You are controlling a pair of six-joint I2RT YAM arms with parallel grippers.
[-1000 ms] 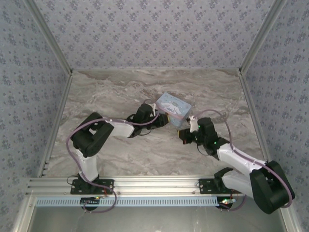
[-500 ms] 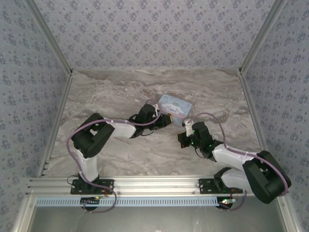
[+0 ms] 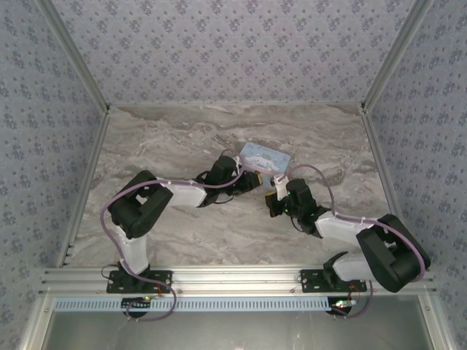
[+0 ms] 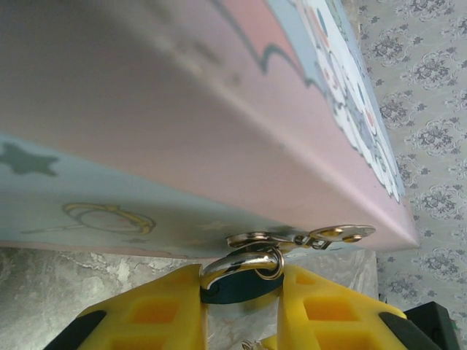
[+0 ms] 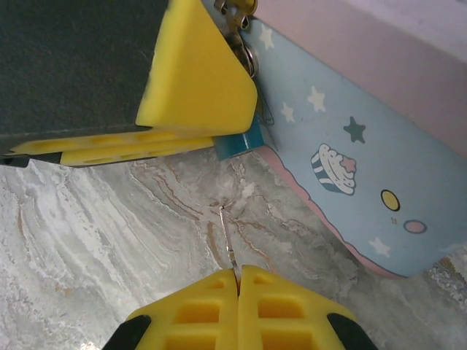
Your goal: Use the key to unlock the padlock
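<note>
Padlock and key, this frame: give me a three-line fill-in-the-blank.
1. The left gripper pinches the padlock between ____ fingers.
2. The right gripper is ____ on the key.
3. Key inside the padlock, yes or no: ____.
Missing: yellow; shut; no.

We see glossy silvery metal on the padlock [image 4: 241,287] shackle, a thin metal key [image 5: 228,239], a smooth printed tin box [image 4: 182,109] and a marble-veined table [image 5: 87,219].
</note>
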